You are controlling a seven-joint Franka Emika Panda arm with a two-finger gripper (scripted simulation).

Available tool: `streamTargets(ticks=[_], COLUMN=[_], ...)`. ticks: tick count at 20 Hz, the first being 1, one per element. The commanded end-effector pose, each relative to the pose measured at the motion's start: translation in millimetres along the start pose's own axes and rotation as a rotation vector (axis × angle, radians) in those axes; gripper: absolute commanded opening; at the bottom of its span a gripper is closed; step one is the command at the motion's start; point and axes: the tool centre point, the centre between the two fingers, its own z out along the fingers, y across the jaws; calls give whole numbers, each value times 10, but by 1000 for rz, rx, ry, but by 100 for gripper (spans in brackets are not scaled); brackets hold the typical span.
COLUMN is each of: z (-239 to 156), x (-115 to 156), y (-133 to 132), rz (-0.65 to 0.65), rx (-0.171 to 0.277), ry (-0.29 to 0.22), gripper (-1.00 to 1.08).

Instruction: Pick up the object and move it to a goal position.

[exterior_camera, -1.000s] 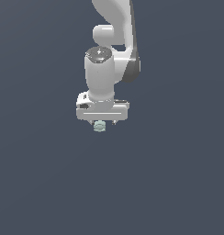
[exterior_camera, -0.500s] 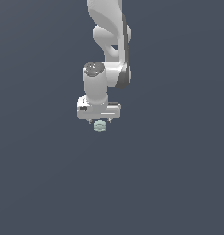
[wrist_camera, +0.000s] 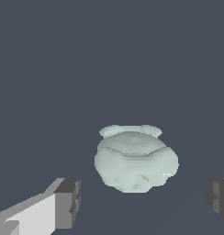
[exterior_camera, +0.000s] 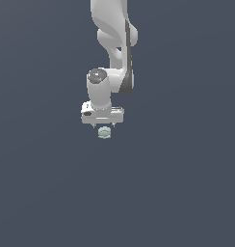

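Observation:
The object (exterior_camera: 104,132) is a small pale mint-green lumpy blob resting on the dark grey surface. In the exterior view my white gripper (exterior_camera: 103,126) hangs straight above it, fingertips just over its top. In the wrist view the object (wrist_camera: 136,160) lies ahead of and between my two grey-tipped fingers (wrist_camera: 67,203), with a clear gap on each side. My gripper (wrist_camera: 142,202) is open and holds nothing.
The flat dark grey surface (exterior_camera: 187,193) spreads all round the object. The white arm (exterior_camera: 114,43) rises above the gripper. No other object shows in either view.
The arm's upper links have folded lower and the hand has drifted slightly to the exterior view's left, staying over the object. The object has not moved.

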Motion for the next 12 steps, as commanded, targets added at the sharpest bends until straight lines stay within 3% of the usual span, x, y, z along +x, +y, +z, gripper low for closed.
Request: streamTargets(ticks=[1,12], z=[17,301], x=[-22,-28], y=[3,3], rz=[-1,0], rx=[0,0], ry=[-1,-1], gripper=[100,100])
